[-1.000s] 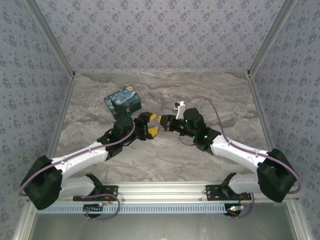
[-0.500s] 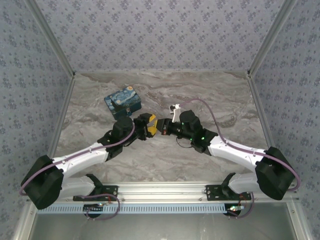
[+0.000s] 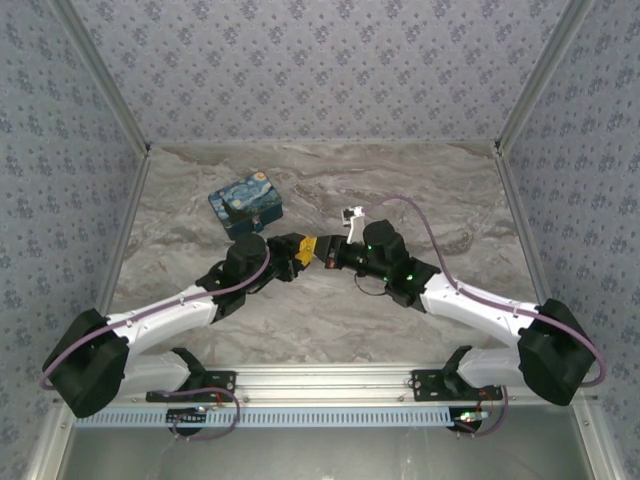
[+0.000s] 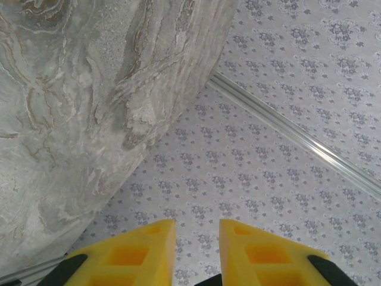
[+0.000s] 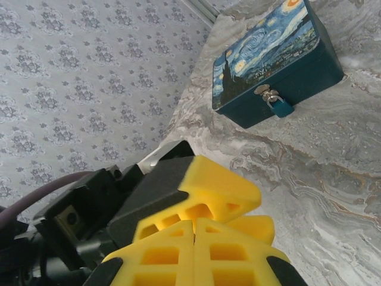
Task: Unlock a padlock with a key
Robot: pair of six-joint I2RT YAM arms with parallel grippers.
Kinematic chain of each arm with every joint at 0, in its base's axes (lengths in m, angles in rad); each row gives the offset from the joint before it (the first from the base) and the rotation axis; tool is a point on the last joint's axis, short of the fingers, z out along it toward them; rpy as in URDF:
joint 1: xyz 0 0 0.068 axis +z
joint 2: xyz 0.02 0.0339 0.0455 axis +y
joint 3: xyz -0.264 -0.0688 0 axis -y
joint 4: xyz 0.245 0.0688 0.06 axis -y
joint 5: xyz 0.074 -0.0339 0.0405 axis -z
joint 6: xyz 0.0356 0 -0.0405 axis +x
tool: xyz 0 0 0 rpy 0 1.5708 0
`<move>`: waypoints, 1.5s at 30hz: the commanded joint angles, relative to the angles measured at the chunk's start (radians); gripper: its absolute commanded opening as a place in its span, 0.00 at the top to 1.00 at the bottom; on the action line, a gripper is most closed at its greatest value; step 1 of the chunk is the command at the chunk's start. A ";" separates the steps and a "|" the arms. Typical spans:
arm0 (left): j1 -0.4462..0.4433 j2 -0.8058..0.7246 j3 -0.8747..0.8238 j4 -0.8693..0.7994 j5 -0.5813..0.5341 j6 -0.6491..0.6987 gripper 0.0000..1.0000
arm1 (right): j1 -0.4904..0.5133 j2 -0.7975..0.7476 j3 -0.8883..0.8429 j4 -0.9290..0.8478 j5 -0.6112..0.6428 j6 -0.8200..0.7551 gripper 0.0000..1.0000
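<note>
1. Meeting over the middle of the bench (image 3: 300, 315), the left gripper (image 3: 297, 250) and the right gripper (image 3: 320, 247) point tip to tip in the top view.
2. Left jaws: slightly spread. The left wrist view shows a narrow gap with patterned wall behind it and nothing between them.
3. Right jaws: pressed together, seam shut, in the right wrist view. No object is seen between them.
4. In that view one yellow left finger (image 5: 221, 192) lies just above the right tips, crowding the approach.
5. The padlock (image 5: 278, 108) hangs on the front hasp of the painted box (image 5: 268, 53), just above the bench surface.
6. The painted box stands behind the left gripper, towards the far left, near but apart from both grippers.
7. A purple cable (image 3: 420, 212) arches over the right arm.
</note>
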 commanded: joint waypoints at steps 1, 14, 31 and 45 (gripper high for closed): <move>-0.007 0.007 -0.004 0.034 -0.021 -0.082 0.79 | -0.003 -0.027 -0.022 -0.009 0.023 0.013 1.00; -0.007 0.003 0.008 -0.004 -0.015 -0.064 0.70 | -0.018 -0.035 -0.020 -0.009 0.024 0.010 1.00; -0.006 0.017 0.022 -0.001 0.014 -0.077 0.61 | -0.029 0.058 0.052 0.053 -0.023 0.014 1.00; -0.007 0.018 0.001 0.035 -0.007 -0.107 0.65 | -0.012 0.051 0.009 0.037 -0.038 0.038 1.00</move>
